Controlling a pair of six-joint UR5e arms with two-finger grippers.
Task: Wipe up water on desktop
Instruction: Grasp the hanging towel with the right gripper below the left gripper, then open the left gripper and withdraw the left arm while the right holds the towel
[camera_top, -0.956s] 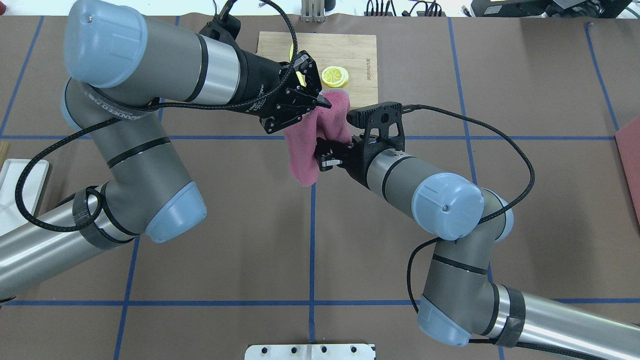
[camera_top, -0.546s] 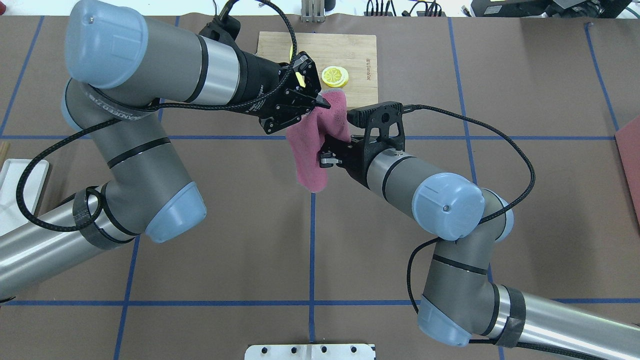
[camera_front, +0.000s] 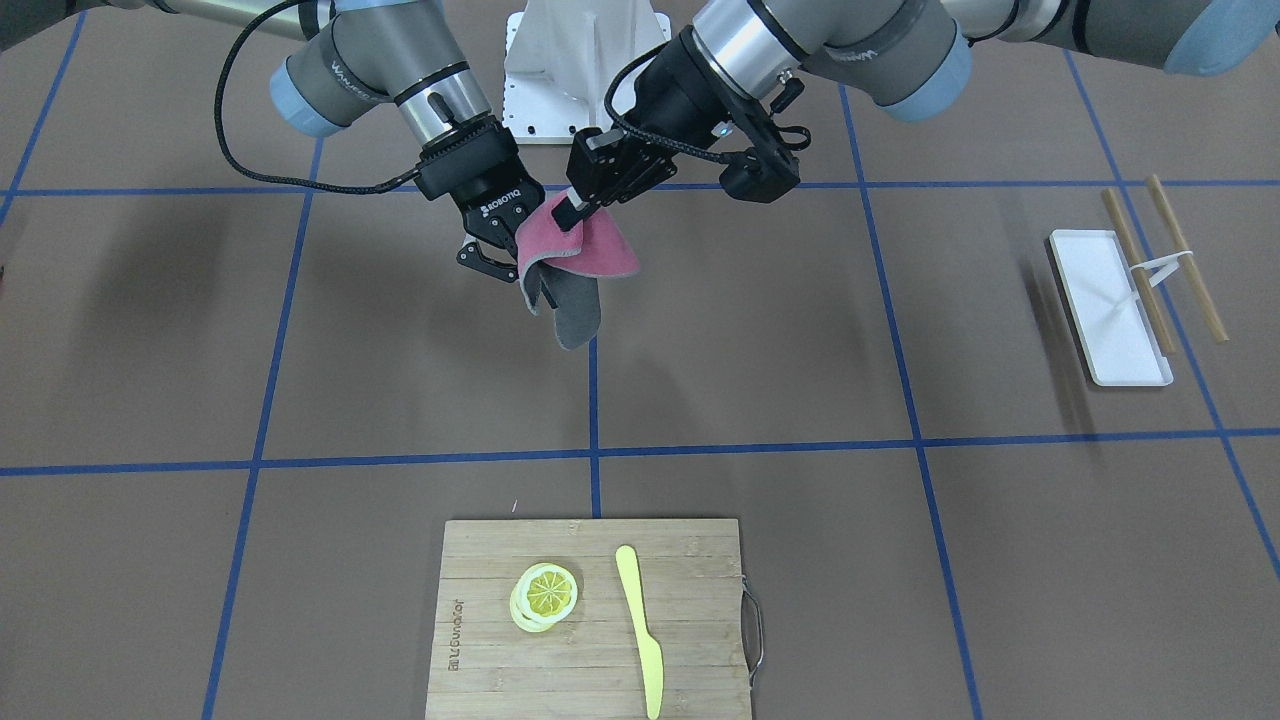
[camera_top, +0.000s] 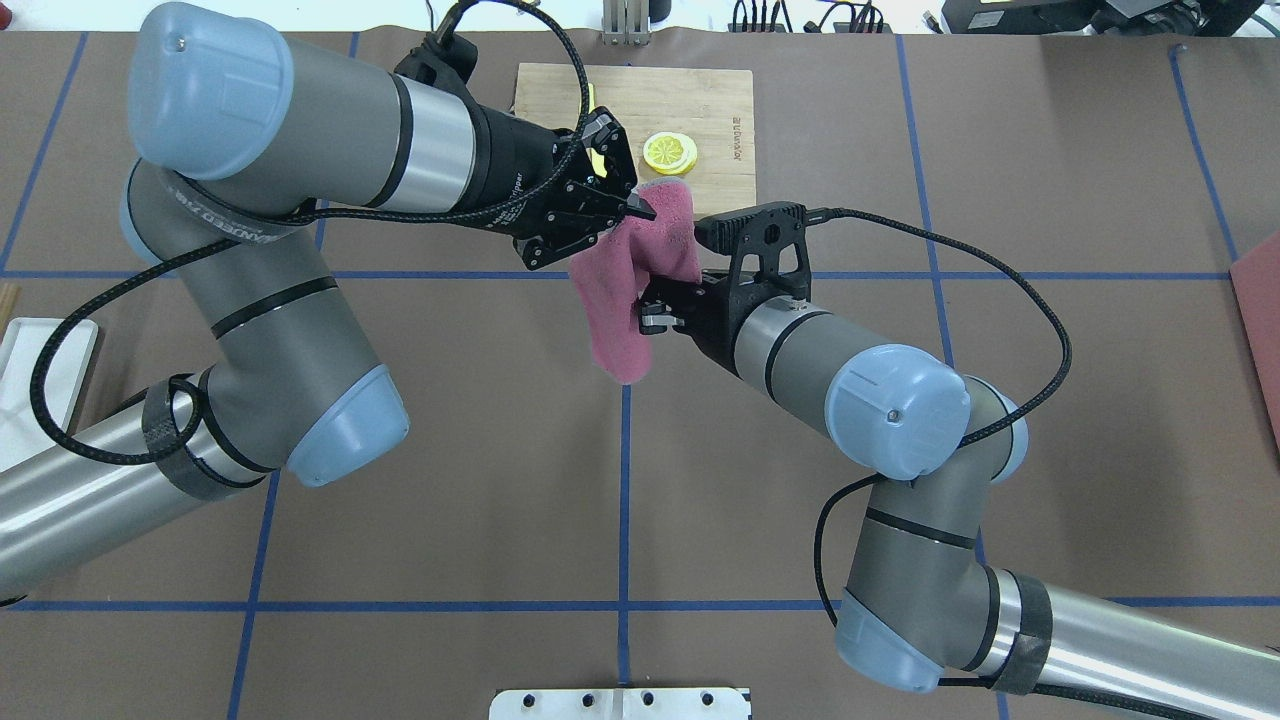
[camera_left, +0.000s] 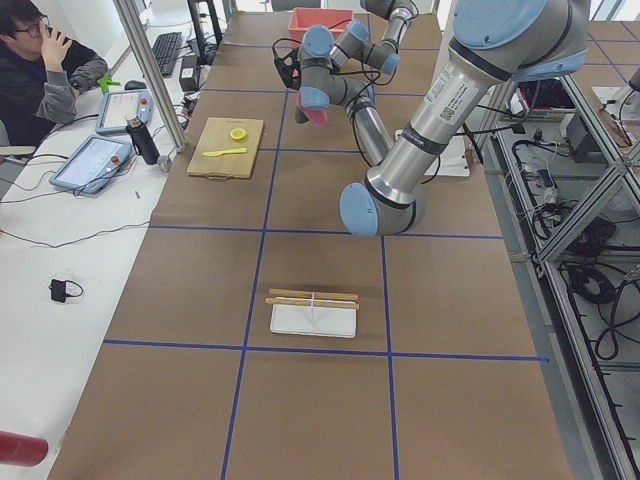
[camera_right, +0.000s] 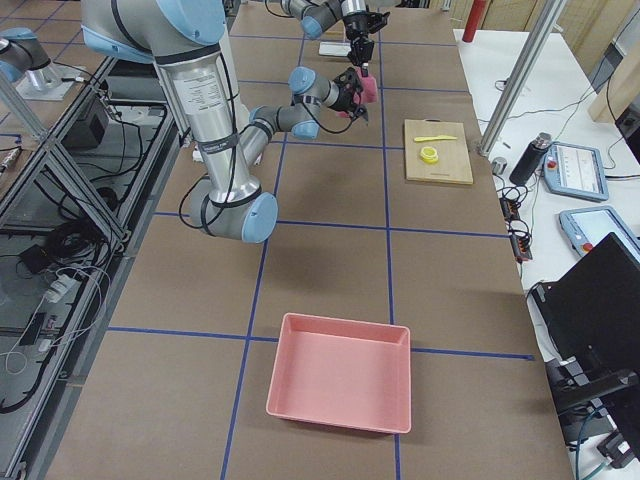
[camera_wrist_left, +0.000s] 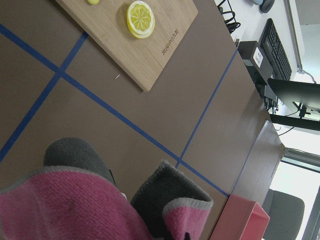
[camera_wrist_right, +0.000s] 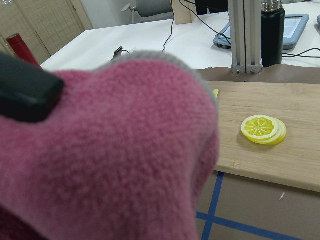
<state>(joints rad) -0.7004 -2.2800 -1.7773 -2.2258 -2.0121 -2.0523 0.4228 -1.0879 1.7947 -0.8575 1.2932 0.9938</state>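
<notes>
Left gripper (camera_top: 628, 208) pinches the top edge of the pink-grey cloth (camera_top: 612, 330), which is held in the air with its long axis hanging down. Right gripper (camera_top: 655, 314) has its tips hidden in the cloth's fold, so I cannot tell whether it is clamped. The desktop (camera_top: 480, 450) is directly below both, and the right gripper looks lower. No water is visible. The bamboo board (camera_front: 690, 560) beyond the grippers carries lemon slices (camera_front: 545, 595) and a yellow knife (camera_front: 640, 630).

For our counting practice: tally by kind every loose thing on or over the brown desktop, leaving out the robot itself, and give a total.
Cloth: 1
Cutting board: 1
Lemon-slice stack: 1
Yellow knife: 1
White tray: 1
Wooden sticks: 2
Pink bin: 1
Total: 8
</notes>
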